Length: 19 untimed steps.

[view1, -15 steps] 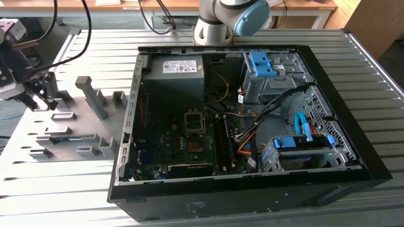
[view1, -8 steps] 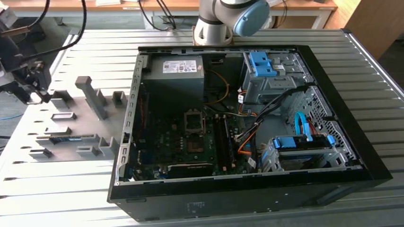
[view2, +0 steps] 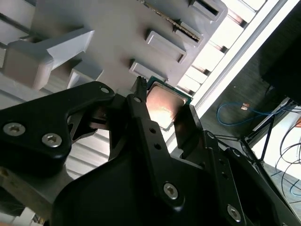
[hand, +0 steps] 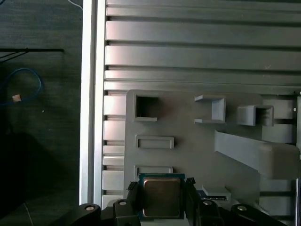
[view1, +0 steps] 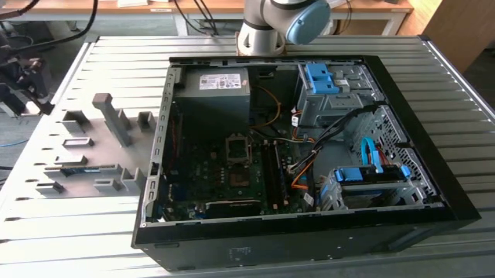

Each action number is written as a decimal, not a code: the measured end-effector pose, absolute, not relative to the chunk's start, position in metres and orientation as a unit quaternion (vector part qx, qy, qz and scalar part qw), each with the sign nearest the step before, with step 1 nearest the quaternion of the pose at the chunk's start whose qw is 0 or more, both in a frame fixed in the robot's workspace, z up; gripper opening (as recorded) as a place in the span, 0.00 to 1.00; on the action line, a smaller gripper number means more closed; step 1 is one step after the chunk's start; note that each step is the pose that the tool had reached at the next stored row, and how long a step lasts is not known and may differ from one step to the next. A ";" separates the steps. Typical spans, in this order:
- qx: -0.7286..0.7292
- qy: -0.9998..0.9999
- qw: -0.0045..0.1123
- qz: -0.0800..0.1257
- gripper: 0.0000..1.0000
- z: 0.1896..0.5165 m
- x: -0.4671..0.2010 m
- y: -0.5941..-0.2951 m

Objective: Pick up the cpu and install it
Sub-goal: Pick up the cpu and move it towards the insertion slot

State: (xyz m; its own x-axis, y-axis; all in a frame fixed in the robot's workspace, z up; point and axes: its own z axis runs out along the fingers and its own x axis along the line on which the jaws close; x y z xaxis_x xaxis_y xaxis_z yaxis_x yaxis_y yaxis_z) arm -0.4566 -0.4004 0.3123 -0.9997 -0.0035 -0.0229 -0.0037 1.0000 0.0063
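The cpu (hand: 161,197) is a small square chip with a silver-grey top and a thin green rim. My gripper (hand: 161,200) is shut on it, one black finger (hand: 133,192) against each of two opposite edges. In the second wrist view the cpu (view2: 163,104) sits between the same fingers (view2: 139,96) of the gripper (view2: 164,110), a little above the grey parts fixture (view2: 117,37). The open computer case (view1: 433,191) lies on its side in the exterior view, its motherboard (view1: 224,174) facing up.
The grey fixture (view1: 93,150) with pockets and raised blocks lies on the slatted metal table (view1: 77,231), at the exterior view's left of the case. A memory stick (view1: 77,171) rests in one slot. The table edge (hand: 91,94) and dark floor with cables (hand: 28,84) lie beyond the fixture.
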 end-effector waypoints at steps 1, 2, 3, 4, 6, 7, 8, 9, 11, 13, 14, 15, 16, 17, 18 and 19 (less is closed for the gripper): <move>-0.002 1.000 0.012 0.003 0.47 0.316 -0.457 -0.400; -0.002 1.000 0.012 0.003 0.47 0.320 -0.457 -0.400; -0.002 1.000 0.011 0.003 0.47 0.324 -0.457 -0.400; -0.002 1.000 0.011 0.003 0.47 0.327 -0.457 -0.400; -0.002 1.000 0.011 0.003 0.47 0.334 -0.457 -0.400; -0.002 1.000 0.012 0.003 0.47 0.337 -0.457 -0.400; -0.002 1.000 0.011 0.003 0.47 0.341 -0.457 -0.400; -0.002 1.000 0.012 0.003 0.47 0.344 -0.457 -0.400; -0.002 1.000 0.011 0.003 0.47 0.351 -0.457 -0.400; -0.002 1.000 0.012 0.003 0.47 0.358 -0.457 -0.400; -0.002 1.000 0.011 0.003 0.47 0.361 -0.457 -0.400; -0.002 1.000 0.011 0.003 0.47 0.364 -0.457 -0.400; -0.002 1.000 0.011 0.003 0.47 0.368 -0.457 -0.400; -0.002 1.000 0.011 0.003 0.47 0.371 -0.457 -0.400; -0.002 1.000 0.011 0.003 0.47 0.373 -0.457 -0.400; -0.002 1.000 0.011 0.003 0.47 0.375 -0.457 -0.400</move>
